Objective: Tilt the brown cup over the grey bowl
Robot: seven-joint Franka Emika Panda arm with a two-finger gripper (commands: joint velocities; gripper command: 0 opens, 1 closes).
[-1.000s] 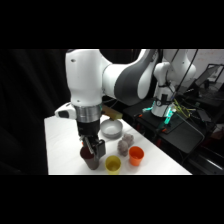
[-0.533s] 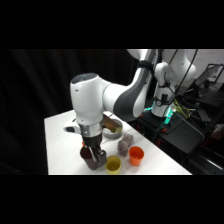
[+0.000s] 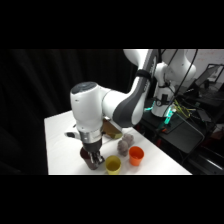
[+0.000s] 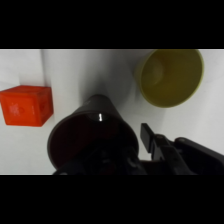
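The brown cup (image 3: pixel 88 157) stands upright near the table's front edge. In the wrist view the brown cup (image 4: pixel 92 132) shows its dark mouth from above. My gripper (image 3: pixel 93 158) has come down astride its right wall. One black finger (image 4: pixel 148 141) stands just off the cup's right wall with a thin gap. The other finger is inside the cup's mouth. My gripper (image 4: pixel 95 152) is open. A sliver of the grey bowl (image 3: pixel 114 132) shows behind the arm; the rest is hidden.
A yellow cup (image 3: pixel 113 164) (image 4: pixel 170 77) stands right beside the brown cup. An orange cup (image 3: pixel 135 155) and a lumpy grey-pink object (image 3: pixel 123 145) sit further right. A red block (image 4: pixel 27 105) lies on the brown cup's other side. The table's front edge is close.
The arm has moved straight down over the table and the gripper has come down lower astride the brown cup's right wall. The arm now covers most of the bowl. The cups have not moved.
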